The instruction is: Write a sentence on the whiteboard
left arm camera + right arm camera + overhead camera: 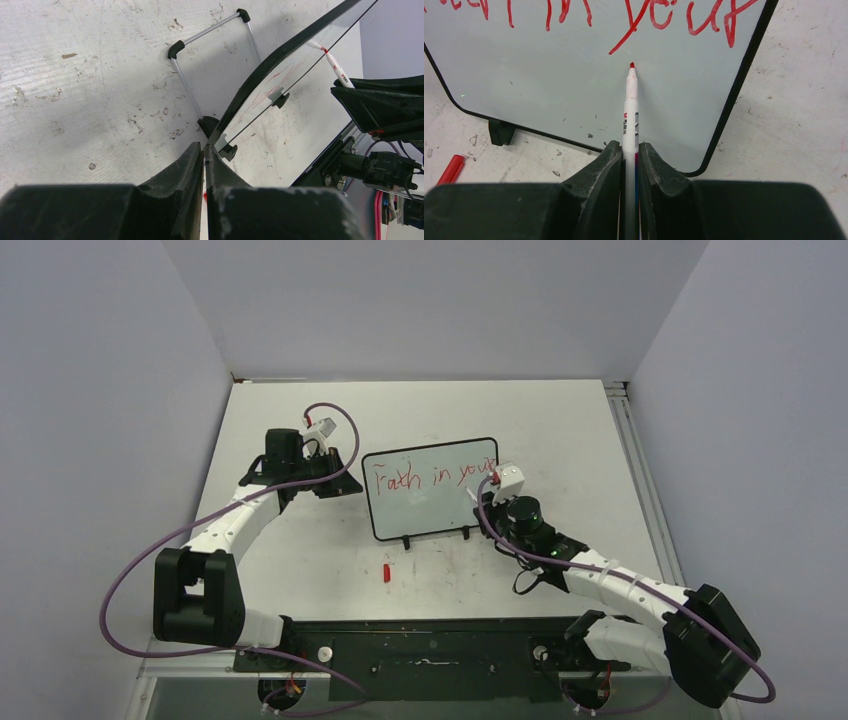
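Note:
The whiteboard (430, 502) stands upright on two black feet at mid-table. The sentence (425, 478) in red marker reads about "Faith in your". My left gripper (348, 483) is shut on the whiteboard's left edge; in the left wrist view the fingertips (206, 146) pinch the black frame (272, 60). My right gripper (487, 498) is shut on a white marker (630, 115). Its red tip (632, 65) is at the board face (549, 90), just under the word "your" (704, 17). The marker also shows in the left wrist view (336, 67).
A red marker cap (387, 572) lies on the table in front of the board, also in the right wrist view (451, 169). The board's wire stand (210, 30) rests on the scuffed tabletop behind it. Grey walls close in the table.

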Motion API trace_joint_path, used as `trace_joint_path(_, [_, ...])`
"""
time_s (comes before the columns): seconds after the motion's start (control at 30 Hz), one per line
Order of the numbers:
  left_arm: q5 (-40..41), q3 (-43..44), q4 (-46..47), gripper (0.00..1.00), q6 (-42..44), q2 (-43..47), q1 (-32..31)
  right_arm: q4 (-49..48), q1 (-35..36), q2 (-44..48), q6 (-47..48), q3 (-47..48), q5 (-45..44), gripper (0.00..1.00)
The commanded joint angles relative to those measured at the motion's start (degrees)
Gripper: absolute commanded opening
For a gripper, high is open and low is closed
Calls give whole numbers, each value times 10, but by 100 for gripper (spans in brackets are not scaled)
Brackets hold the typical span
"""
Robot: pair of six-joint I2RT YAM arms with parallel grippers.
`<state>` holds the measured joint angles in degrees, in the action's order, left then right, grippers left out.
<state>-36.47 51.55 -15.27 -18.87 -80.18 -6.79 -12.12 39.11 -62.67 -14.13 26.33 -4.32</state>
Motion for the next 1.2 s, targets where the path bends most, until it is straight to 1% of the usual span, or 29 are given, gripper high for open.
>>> trace_joint_path(0.0, [-2,2,4,5,6,18,-1,-42,6,-8,-3,7,-15,5])
trace_joint_path(0.5, [-2,3,4,5,6,18,-1,-39,27,-27,3,11,-27,5])
trace_joint_path(0.87, [-1,3,4,5,6,20,0,-3,32,8,-26,-9,-83,5])
trace_joint_path(1.17, [-1,2,6,5,5,21,0,-4,36,2,-29,-14,-63,5])
